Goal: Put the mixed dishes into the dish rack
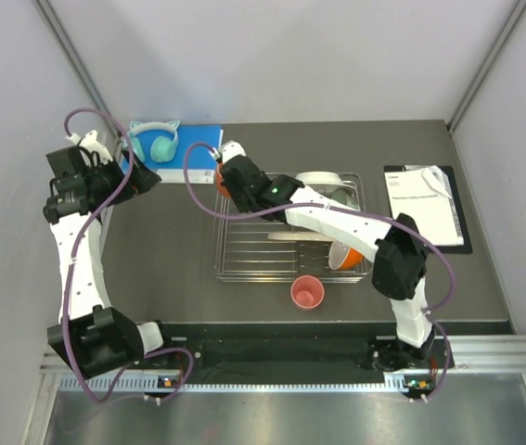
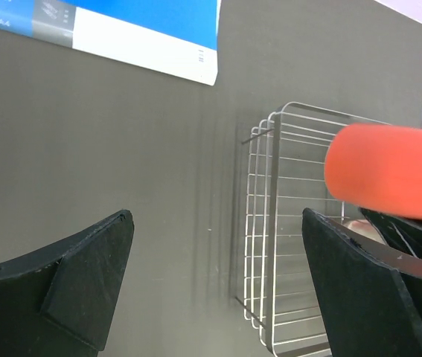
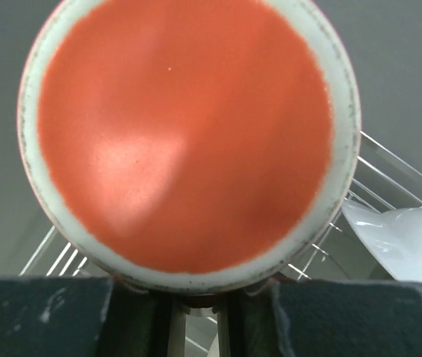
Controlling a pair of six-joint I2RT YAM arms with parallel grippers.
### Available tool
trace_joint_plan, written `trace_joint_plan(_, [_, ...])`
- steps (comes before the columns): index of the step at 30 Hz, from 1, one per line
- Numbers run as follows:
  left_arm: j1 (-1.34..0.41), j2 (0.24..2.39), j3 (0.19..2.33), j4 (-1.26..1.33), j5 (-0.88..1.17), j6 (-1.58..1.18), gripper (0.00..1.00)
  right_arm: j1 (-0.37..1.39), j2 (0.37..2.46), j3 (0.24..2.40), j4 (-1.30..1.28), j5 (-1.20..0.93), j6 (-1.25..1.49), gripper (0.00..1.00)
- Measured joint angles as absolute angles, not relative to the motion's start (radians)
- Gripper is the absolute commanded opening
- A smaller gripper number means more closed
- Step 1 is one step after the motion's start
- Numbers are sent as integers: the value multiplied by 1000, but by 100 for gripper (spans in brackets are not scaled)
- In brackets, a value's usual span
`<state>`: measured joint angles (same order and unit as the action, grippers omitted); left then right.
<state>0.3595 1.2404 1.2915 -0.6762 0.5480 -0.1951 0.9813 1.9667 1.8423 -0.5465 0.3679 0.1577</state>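
Currently the right gripper (image 1: 226, 172) grips the orange mug (image 3: 184, 134) above the dish rack's (image 1: 253, 255) far-left corner; the left gripper (image 2: 216, 223) gapes wide.

table (image 1: 170, 250): dark grey, matte top
middle: dish rack (image 1: 244, 258), silver wire, flat on the top
near edge of rack: pink cup (image 1: 307, 293), just beside the rim
far left: blue-and-white booklet (image 1: 203, 139)
right: black clipboard (image 1: 427, 209) with white paper
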Motion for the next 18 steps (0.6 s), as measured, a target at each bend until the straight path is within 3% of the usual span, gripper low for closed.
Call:
trace_joint_plan(9, [360, 1240, 1262, -665, 532, -196, 99, 979, 2128, 1983, -619, 528, 204, 0])
trace_joint_plan(18, [360, 1238, 1234, -636, 530, -185, 99, 977, 2210, 2004, -648, 521, 258, 0])
